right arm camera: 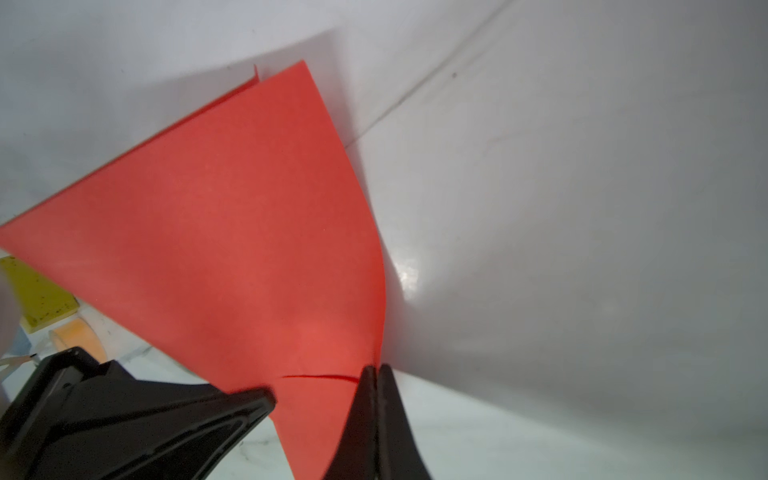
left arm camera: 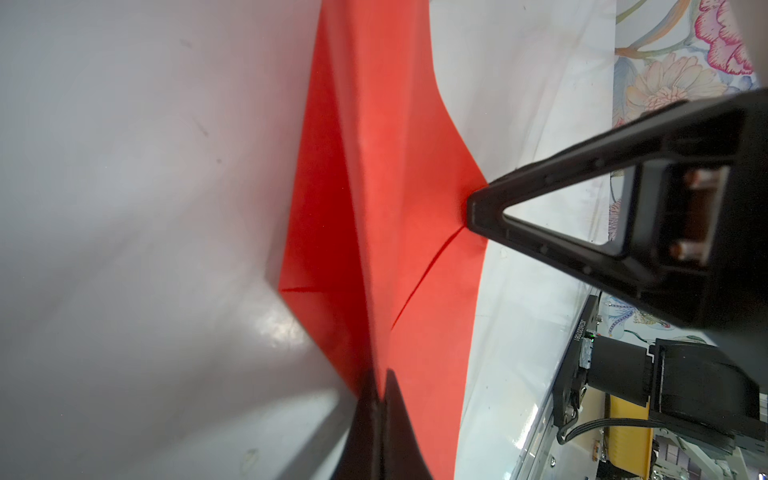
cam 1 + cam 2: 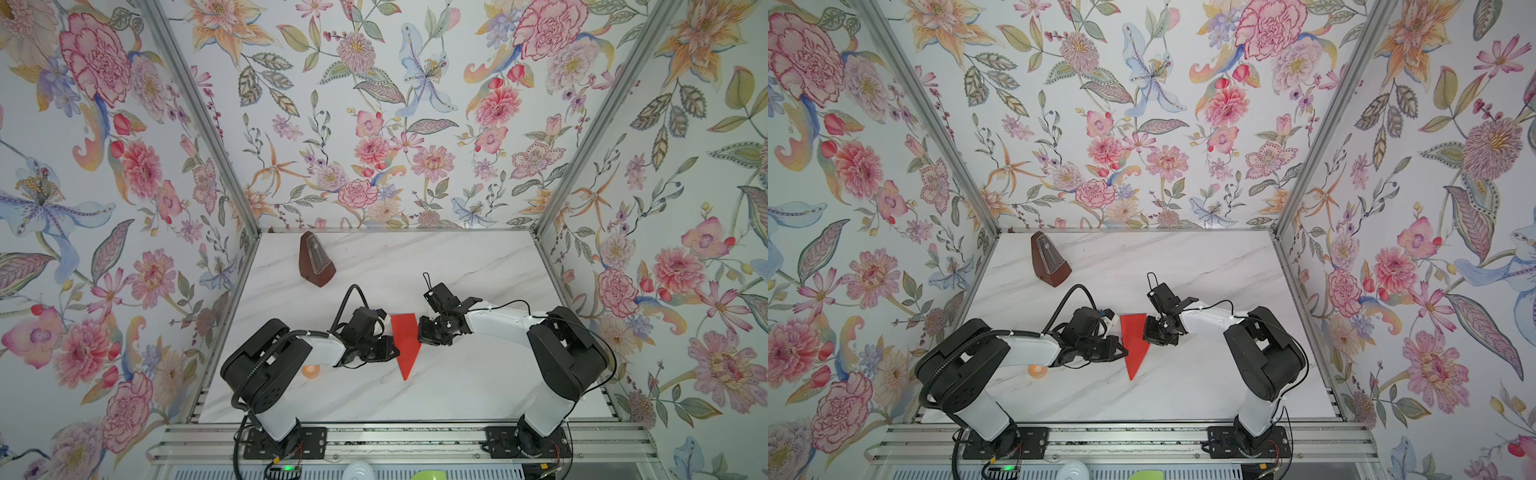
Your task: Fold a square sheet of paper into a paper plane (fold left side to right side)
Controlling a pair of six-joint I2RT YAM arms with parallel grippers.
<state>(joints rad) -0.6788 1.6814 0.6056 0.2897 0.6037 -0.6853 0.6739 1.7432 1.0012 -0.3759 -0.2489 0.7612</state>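
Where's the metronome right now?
In both top views, the metronome is at the back-left of the table, behind the left arm, apart from the red paper.

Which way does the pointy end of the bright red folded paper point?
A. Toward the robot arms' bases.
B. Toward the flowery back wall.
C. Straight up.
A: in both top views the bright red folded paper has its wide end toward the back wall and narrows to a tip toward the arm bases.

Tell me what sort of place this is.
Likely a robot test booth, not a home: two arms bolted to a metal rail, flowered panels in a metal frame, a marble-look table.
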